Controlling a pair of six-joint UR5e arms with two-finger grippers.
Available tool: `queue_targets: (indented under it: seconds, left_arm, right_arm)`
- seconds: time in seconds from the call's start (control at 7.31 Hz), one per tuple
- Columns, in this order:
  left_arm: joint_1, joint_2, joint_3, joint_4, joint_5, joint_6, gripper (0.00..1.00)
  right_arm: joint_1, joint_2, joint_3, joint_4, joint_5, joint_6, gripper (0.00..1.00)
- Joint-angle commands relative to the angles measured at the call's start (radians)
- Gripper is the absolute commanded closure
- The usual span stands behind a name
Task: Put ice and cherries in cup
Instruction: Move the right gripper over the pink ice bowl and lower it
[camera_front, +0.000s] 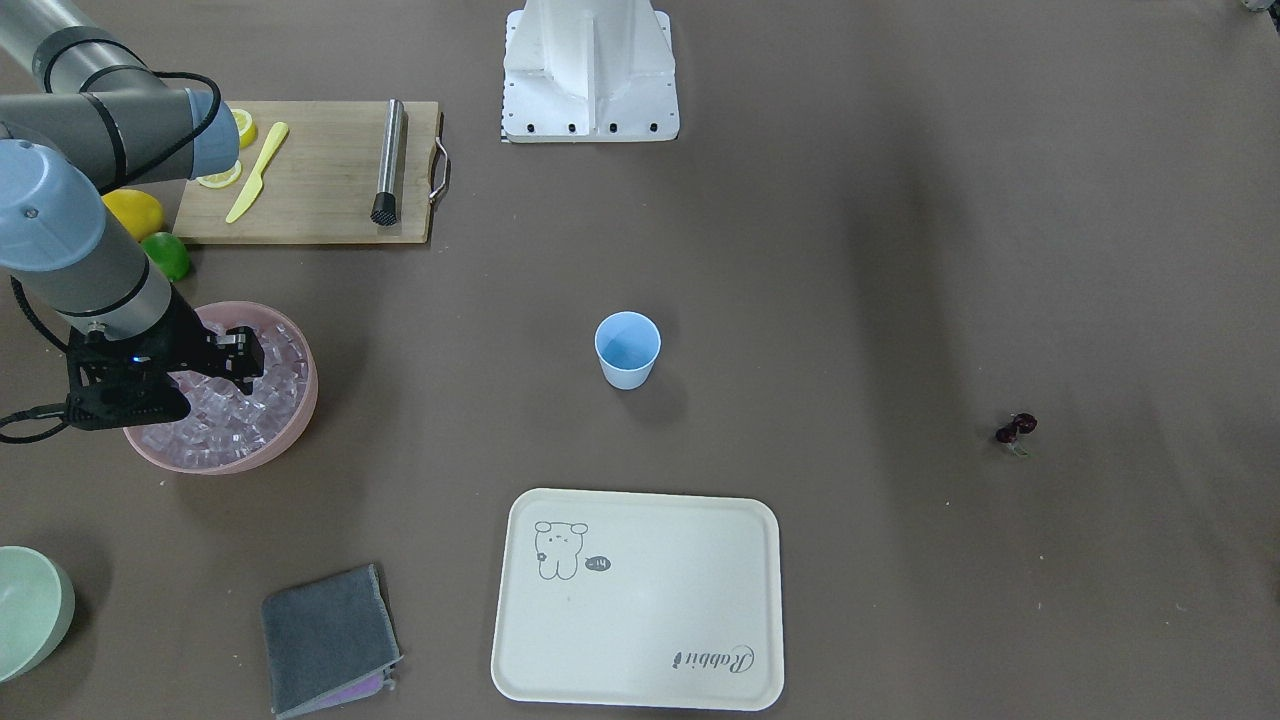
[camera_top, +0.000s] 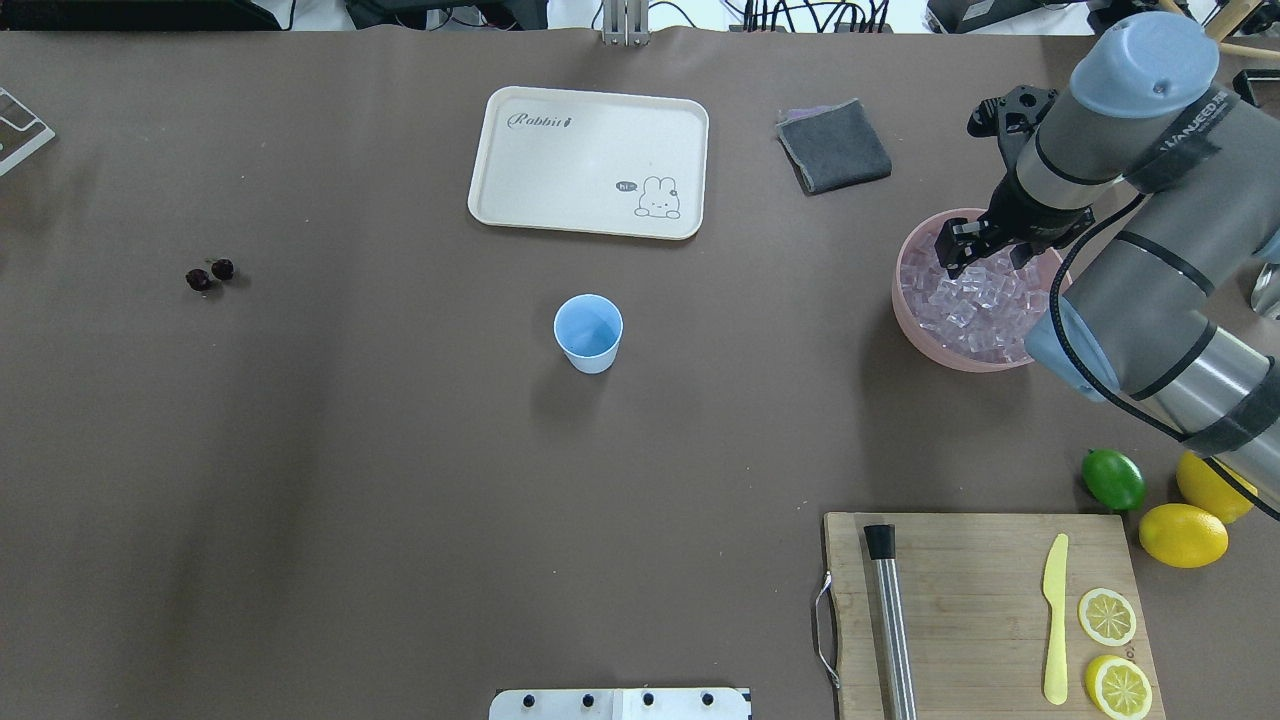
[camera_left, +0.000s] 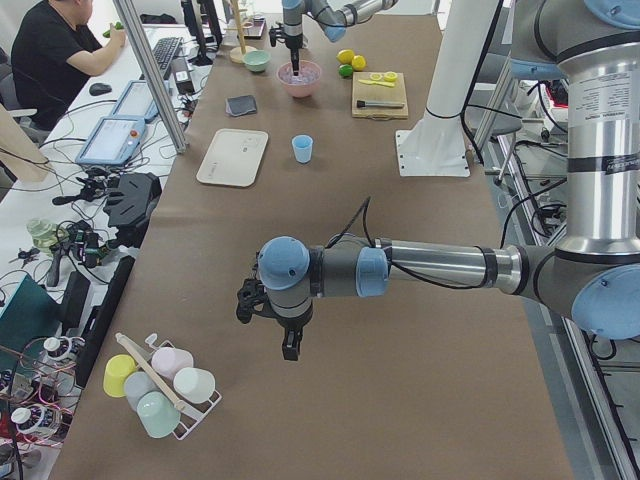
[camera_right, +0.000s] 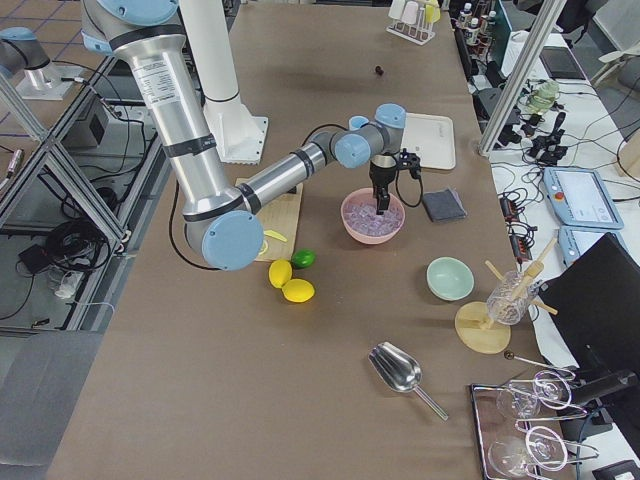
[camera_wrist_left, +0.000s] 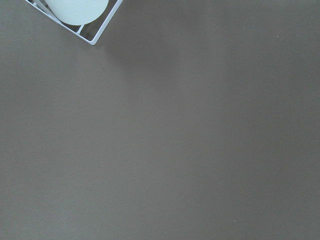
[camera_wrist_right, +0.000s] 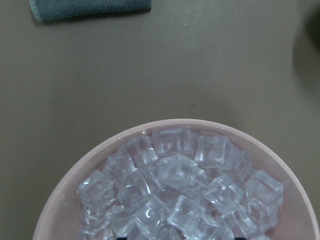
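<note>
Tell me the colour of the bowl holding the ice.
The bowl is plain pale pink; clearest in the overhead exterior view.

The ice (camera_wrist_right: 175, 200) looks clear and shiny like glass. The pink bowl (camera_wrist_right: 62, 207) and the blue cup (camera_top: 588, 335) look like smooth plastic. The table (camera_top: 400, 450) cover is brown and dull. The board (camera_top: 960, 590) is wood, and the rod (camera_top: 892, 630) on it is shiny metal. The grey cloth (camera_top: 833, 147) looks soft and fuzzy. The tray (camera_top: 560, 150) is smooth too.

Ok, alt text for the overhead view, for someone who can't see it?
The right gripper hangs over the ice in the pink bowl, at right. The light blue cup stands empty in the middle; the cherries lie far left.
</note>
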Motion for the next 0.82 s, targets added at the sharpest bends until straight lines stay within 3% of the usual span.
queue_targets:
  seconds: [0.0,0.14,0.41,0.68]
  left_arm:
    - [-0.001,0.000,-0.001,0.000,0.000,0.000,0.02]
    - [-0.001,0.000,-0.002,0.000,0.000,0.000,0.02]
    - [-0.001,0.002,-0.002,0.000,-0.001,0.000,0.02]
    - [-0.003,0.002,-0.001,0.000,-0.001,0.000,0.02]
  right_arm:
    - [-0.021,-0.009,-0.034,0.066,-0.004,0.002,0.24]
    - [-0.021,-0.011,-0.043,0.071,-0.005,0.002,0.25]
    - [-0.027,-0.017,-0.048,0.071,-0.008,0.007,0.36]
    - [-0.053,-0.026,-0.049,0.071,-0.069,0.007,0.36]
